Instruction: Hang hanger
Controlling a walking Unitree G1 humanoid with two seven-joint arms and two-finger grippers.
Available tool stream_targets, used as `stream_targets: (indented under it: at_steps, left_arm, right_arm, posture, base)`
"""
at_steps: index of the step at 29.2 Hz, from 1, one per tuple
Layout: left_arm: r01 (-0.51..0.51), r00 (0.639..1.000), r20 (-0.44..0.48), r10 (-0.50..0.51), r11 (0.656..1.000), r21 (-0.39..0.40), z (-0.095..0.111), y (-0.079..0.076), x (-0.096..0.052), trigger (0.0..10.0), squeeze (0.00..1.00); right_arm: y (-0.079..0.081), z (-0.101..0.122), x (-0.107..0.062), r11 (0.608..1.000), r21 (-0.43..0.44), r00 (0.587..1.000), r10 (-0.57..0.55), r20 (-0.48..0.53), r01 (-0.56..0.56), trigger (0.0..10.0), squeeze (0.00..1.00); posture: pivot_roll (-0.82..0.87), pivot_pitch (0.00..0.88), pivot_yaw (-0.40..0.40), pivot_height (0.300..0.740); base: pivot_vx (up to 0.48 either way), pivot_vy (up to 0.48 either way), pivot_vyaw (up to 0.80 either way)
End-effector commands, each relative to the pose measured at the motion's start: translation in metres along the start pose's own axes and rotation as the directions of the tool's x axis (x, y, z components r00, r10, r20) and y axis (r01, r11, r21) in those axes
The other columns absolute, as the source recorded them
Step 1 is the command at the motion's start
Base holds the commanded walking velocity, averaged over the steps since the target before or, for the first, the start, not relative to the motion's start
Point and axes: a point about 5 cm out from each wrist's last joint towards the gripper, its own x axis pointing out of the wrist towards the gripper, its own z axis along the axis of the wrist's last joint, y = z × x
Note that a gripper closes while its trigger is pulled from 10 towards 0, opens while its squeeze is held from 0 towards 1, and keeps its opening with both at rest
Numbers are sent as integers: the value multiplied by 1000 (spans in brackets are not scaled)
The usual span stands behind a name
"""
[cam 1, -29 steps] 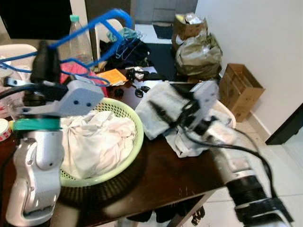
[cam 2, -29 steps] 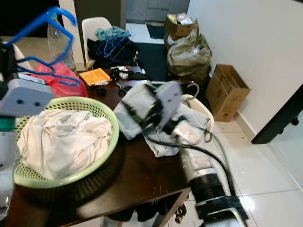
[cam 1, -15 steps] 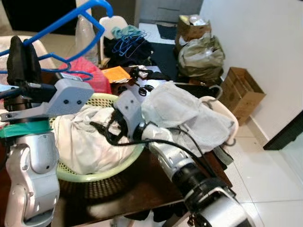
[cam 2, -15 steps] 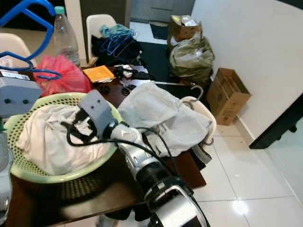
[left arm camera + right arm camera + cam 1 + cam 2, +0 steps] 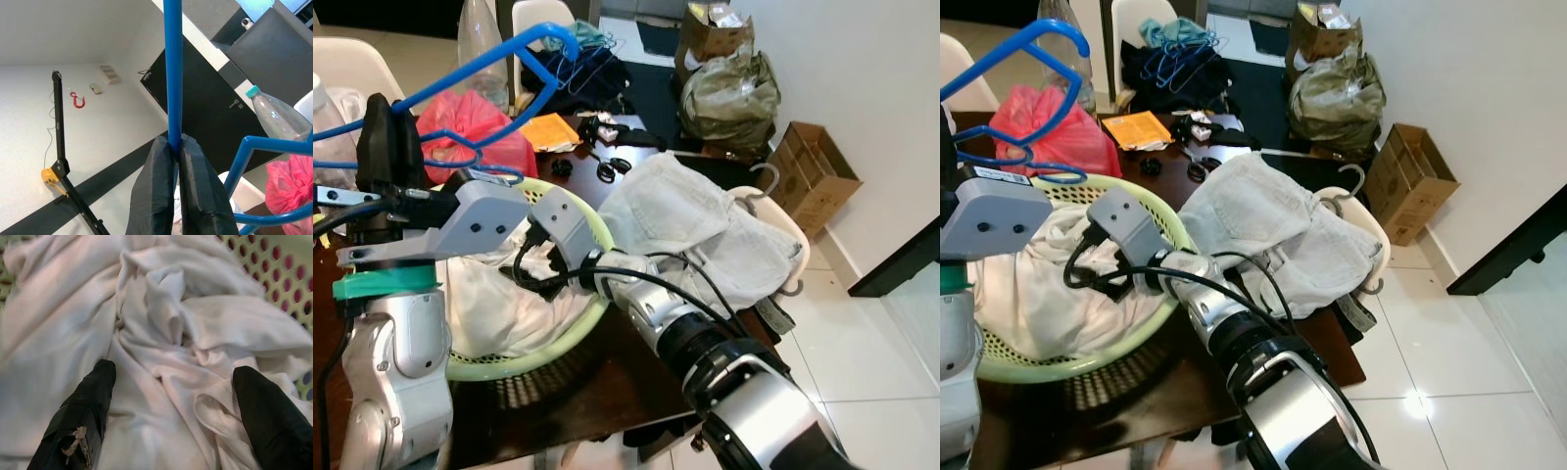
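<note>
**Hanger's up in the left gripper, right one's in the laundry**

So the blue hanger (image 5: 480,73) is raised above the table (image 5: 636,367), its bar pinched right between the closed fingers (image 5: 156,196) of the left gripper (image 5: 175,147). The right gripper (image 5: 171,382) is spread wide over the white cloth (image 5: 161,333) inside the green basket (image 5: 592,230), fingertips touching the fabric, nowhere near the hanger.
</note>
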Motion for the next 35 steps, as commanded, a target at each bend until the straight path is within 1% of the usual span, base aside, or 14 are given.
stream_targets:
  at_steps: [1, 2, 3, 6, 7, 9, 10, 14, 19, 25, 29, 31, 34, 35]
  left_arm:
    - [-3, 1000, 11, 3, 1000, -2, 5, 4, -4, 10000, 0]
    - [-3, 1000, 11, 3, 1000, -2, 5, 4, -4, 10000, 0]
    - [1, 1000, 10, -1, 1000, 2, 5, 4, -5, 10000, 0]
    - [4, 1000, 7, -4, 1000, 5, 5, 5, -6, 10000, 0]
    - [4, 1000, 6, -4, 1000, 7, 5, 5, -6, 10000, 0]
    - [4, 1000, 6, -4, 1000, 7, 5, 5, -6, 10000, 0]
    - [4, 1000, 5, -4, 1000, 9, 5, 5, -6, 10000, 0]
    - [3, 1000, 4, -3, 1000, 10, 5, 5, -6, 10000, 0]
    - [6, 1000, 4, -6, 1000, 7, 7, 4, -5, 10000, 0]
    - [8, 1000, 3, -8, 1000, 6, 7, 4, -5, 10000, 0]
    - [9, 1000, 1, -9, 1000, 1, 8, 3, -5, 10000, 0]
    - [9, 1000, 1, -9, 1000, 1, 8, 3, -5, 10000, 0]
    - [5, 1000, 2, -5, 1000, -1, 9, 2, -5, 10000, 0]
    - [2, 1000, 2, -2, 1000, -2, 9, 3, -4, 10000, 0]
  right_arm:
    - [32, 3, 18, 993, 56, 994, 107, 5, -107, 10000, 0]
    - [32, 3, 18, 993, 56, 994, 107, 5, -107, 10000, 0]
    - [34, 4, 18, 986, 106, 991, 131, 15, -131, 10000, 0]
    - [35, 3, 20, 985, 108, 991, 132, 11, -132, 9843, 0]
    - [37, 3, 21, 987, 98, 992, 129, 7, -130, 3961, 0]
    - [37, 3, 21, 987, 98, 992, 129, 7, -130, 3961, 0]
    - [37, 6, 22, 990, 83, 993, 116, 25, -117, 0, 0]
    - [36, 11, 23, 993, 62, 994, 100, 49, -103, 0, 0]
    - [34, 29, 22, 993, 15, 982, 115, 150, -118, 0, 0]
    - [34, 32, 21, 991, 1, 976, 131, 172, -134, 0, 0]
    - [38, 32, 21, 984, -57, 969, 175, 173, -167, 0, 0]
    - [38, 32, 21, 984, -57, 969, 175, 173, -167, 0, 0]
    - [44, 39, 21, 972, -37, 944, 235, 232, -233, 0, 0]
    - [44, 47, 21, 969, -27, 931, 243, 274, -245, 10000, 996]
  posture:
    - [276, 255, -103, 740]
    - [276, 255, -103, 740]
    - [281, 260, -105, 740]
    - [284, 260, -107, 740]
    - [285, 260, -107, 740]
    - [285, 260, -107, 740]
    - [289, 254, -106, 740]
    - [288, 251, -105, 740]
    - [279, 242, -103, 740]
    - [277, 238, -104, 740]
    - [274, 228, -108, 740]
    - [274, 228, -108, 740]
    - [278, 224, -111, 740]
    - [274, 226, -111, 740]
  base:
    - [0, 0, 0]
    - [0, 0, 0]
    - [0, 0, 0]
    - [0, 0, 0]
    - [0, 0, 0]
    - [0, 0, 0]
    - [0, 0, 0]
    - [0, 0, 0]
    - [0, 0, 0]
    - [0, 0, 0]
    - [0, 0, 0]
    - [0, 0, 0]
    - [0, 0, 0]
    - [0, 0, 0]
